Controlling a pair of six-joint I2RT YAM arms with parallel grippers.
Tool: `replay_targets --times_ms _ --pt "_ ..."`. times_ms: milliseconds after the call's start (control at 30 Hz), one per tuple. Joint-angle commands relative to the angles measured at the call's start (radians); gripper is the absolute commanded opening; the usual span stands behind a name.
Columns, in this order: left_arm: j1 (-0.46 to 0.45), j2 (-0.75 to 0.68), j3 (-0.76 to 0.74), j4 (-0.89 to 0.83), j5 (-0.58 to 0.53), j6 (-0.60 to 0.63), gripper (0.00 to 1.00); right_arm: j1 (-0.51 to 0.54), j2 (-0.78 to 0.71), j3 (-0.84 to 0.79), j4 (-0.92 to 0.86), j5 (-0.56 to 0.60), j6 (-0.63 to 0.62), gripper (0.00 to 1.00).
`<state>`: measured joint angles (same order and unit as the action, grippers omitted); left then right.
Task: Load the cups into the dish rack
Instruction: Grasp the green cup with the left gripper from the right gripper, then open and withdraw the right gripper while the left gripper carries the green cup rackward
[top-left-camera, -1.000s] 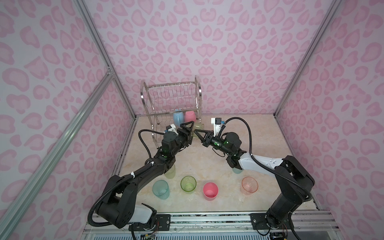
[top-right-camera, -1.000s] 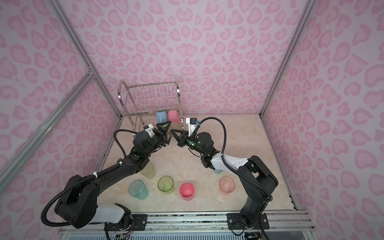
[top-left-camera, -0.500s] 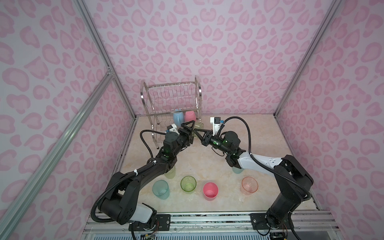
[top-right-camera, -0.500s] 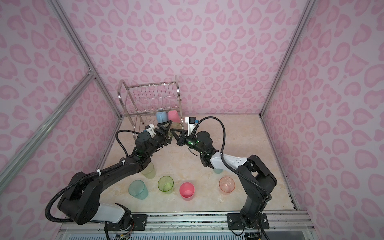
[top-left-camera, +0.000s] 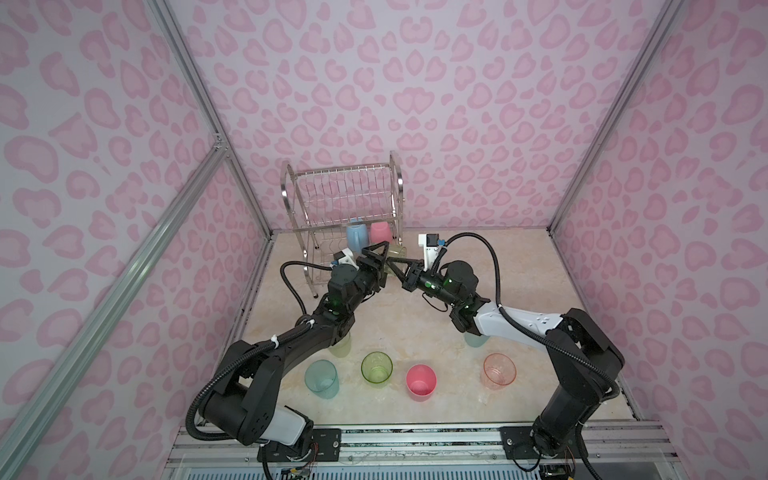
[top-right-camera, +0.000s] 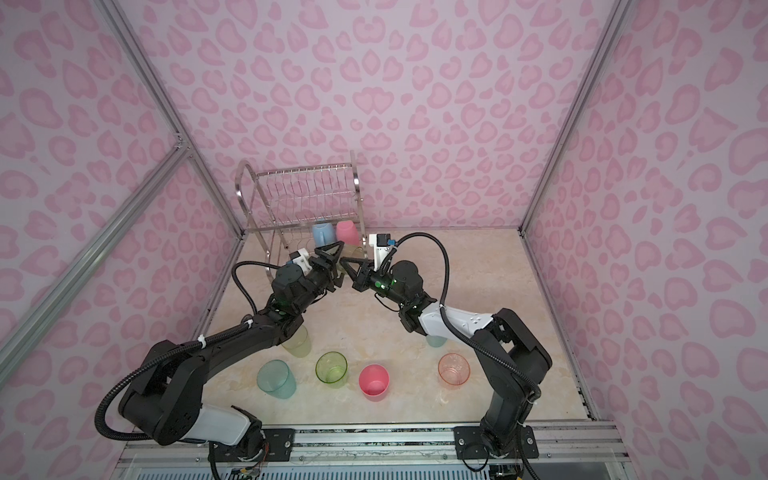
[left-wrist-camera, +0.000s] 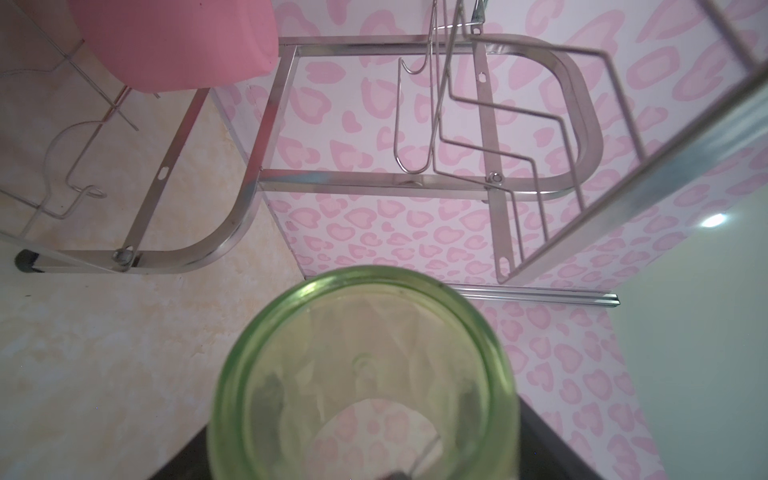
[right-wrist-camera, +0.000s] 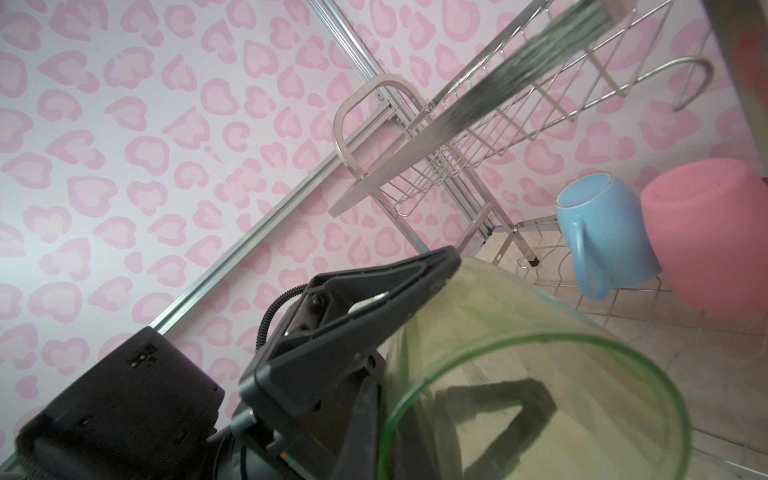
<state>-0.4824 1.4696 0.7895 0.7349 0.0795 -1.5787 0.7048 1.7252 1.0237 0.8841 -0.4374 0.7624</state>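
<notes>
A translucent green cup (top-left-camera: 397, 252) (top-right-camera: 356, 252) hangs on its side just in front of the dish rack (top-left-camera: 345, 183) (top-right-camera: 303, 183), at its right post. My left gripper (top-left-camera: 376, 250) is shut on its body; one of its fingers (right-wrist-camera: 374, 291) lies flat along the cup wall (right-wrist-camera: 540, 353). My right gripper (top-left-camera: 390, 261) is shut on the cup's rim. The left wrist view looks at the cup's base. A light-blue mug (top-left-camera: 356, 237) (right-wrist-camera: 602, 241) and a pink cup (top-left-camera: 381, 232) (right-wrist-camera: 715, 232) stand upside down on the rack's lower shelf.
Along the table's front stand a teal cup (top-left-camera: 321, 378), a green one (top-left-camera: 377, 369), a pink one (top-left-camera: 421, 381) and a peach one (top-left-camera: 499, 370). A pale green cup (top-left-camera: 340, 347) is half hidden under my left arm, a teal one (top-left-camera: 473, 340) under my right.
Both grippers, with the green cup between them, have edged slightly toward the rack. The cups on the table and in the rack have not moved.
</notes>
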Motion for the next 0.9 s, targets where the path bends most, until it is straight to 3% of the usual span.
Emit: replay_targets --times_ms 0,167,267,600,867 --pt "-0.002 -0.009 -0.008 0.019 -0.002 0.064 0.69 0.004 -0.016 -0.006 -0.029 -0.026 -0.057 0.17" --pt "0.000 -0.042 -0.017 -0.024 -0.048 0.173 0.67 -0.006 -0.047 -0.021 -0.087 -0.013 -0.097 0.43" --pt "-0.001 -0.076 -0.025 -0.071 -0.091 0.296 0.67 -0.017 -0.086 -0.050 -0.150 -0.001 -0.148 0.51" --pt "-0.001 -0.164 -0.040 -0.331 -0.355 0.792 0.67 -0.082 -0.265 -0.185 -0.268 0.095 -0.300 0.58" --pt "-0.001 -0.137 -0.064 -0.325 -0.661 1.151 0.67 -0.114 -0.347 -0.243 -0.283 0.131 -0.345 0.59"
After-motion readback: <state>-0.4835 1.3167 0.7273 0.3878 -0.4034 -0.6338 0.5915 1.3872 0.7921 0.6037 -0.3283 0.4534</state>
